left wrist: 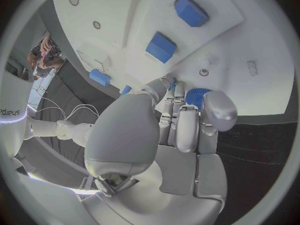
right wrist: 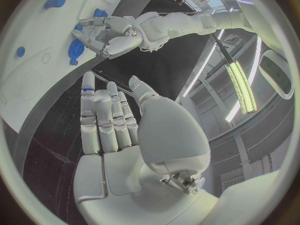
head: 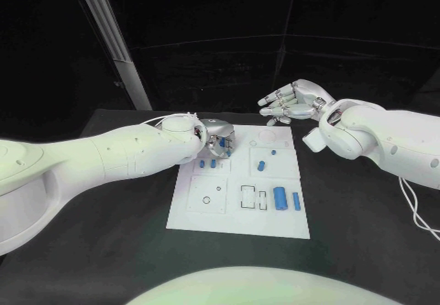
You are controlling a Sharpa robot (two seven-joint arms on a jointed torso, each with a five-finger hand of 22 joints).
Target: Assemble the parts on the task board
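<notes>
The white task board (head: 240, 216) lies in the middle of the black table. My left hand (head: 217, 138) hovers over the board's far left corner and its fingers (left wrist: 177, 120) curl around a round blue part (left wrist: 197, 96). The same part (right wrist: 77, 49) shows under that hand (right wrist: 107, 34) in the right wrist view. Two small blue parts (head: 208, 164) stand just in front of the left hand. My right hand (head: 294, 101) hangs above the board's far right edge, fingers (right wrist: 103, 120) apart and holding nothing.
More blue parts sit on the board: a short one (head: 261, 166), a tiny one (head: 273, 152), and two long ones (head: 280, 197) (head: 296, 201) at the right. Two blue blocks (left wrist: 161, 47) (left wrist: 190, 10) stand in front of the left hand. A pale pole (head: 124, 57) rises at the back left.
</notes>
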